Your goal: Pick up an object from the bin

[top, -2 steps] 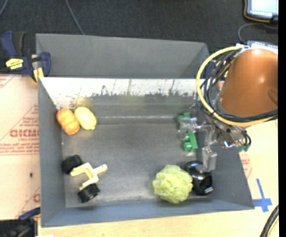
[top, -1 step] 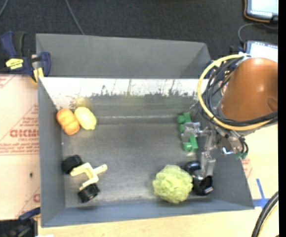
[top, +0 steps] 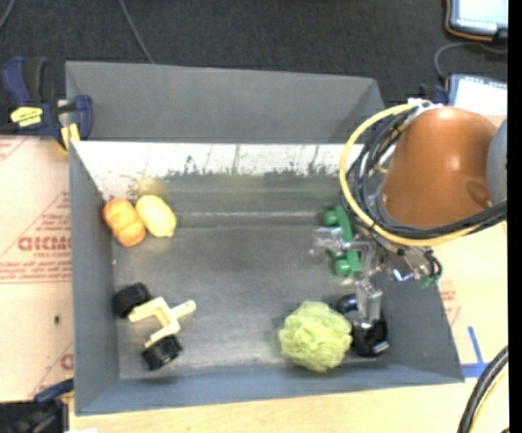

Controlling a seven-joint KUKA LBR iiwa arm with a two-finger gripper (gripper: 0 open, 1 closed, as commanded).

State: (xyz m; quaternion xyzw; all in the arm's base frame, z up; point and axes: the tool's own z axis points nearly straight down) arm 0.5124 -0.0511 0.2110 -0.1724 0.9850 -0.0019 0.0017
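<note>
The robot's gripper (top: pixel 369 319) hangs at the grey bin's (top: pixel 242 269) right front corner, beside a crinkled green lump (top: pixel 315 336) and above a small black object (top: pixel 372 341); whether it is open or closed cannot be told.

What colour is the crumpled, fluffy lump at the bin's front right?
The lump is pale yellow-green, seen best in the camera view.
</note>
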